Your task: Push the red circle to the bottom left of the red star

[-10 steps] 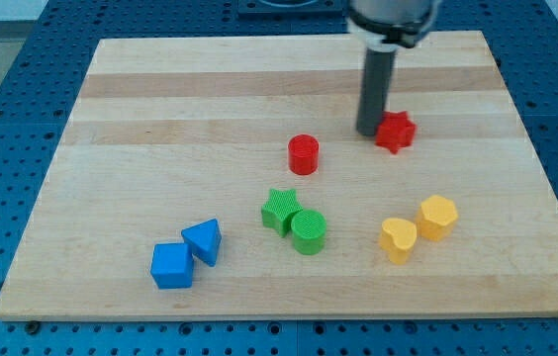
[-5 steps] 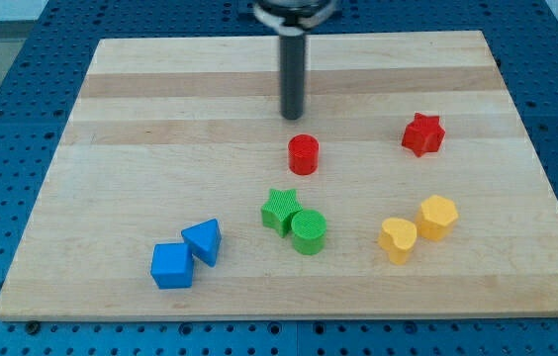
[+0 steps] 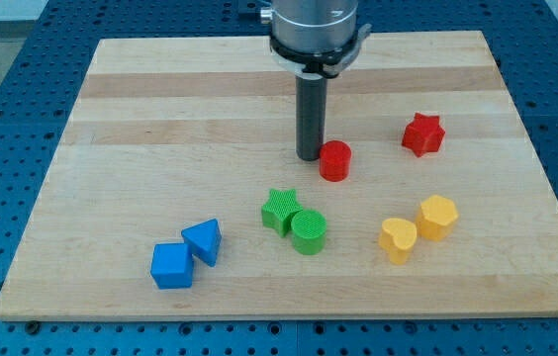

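The red circle (image 3: pixel 335 160) is a short red cylinder near the middle of the wooden board (image 3: pixel 160 119). The red star (image 3: pixel 422 134) lies to its right and a little toward the view's top. My tip (image 3: pixel 309 156) rests on the board right against the circle's left side, touching it or nearly so. The rod rises straight up from there to the arm's grey collar at the view's top.
A green star (image 3: pixel 280 210) and a green circle (image 3: pixel 309 232) touch below the red circle. A yellow heart (image 3: pixel 397 240) and a yellow hexagon (image 3: pixel 437 217) sit at the lower right. A blue cube (image 3: pixel 172 265) and a blue triangle (image 3: pixel 203 241) sit at the lower left.
The tip went from beside the red star to the top of the red circle, then down to the circle's left. The circle slid right and slightly down. The star shifted right earlier.
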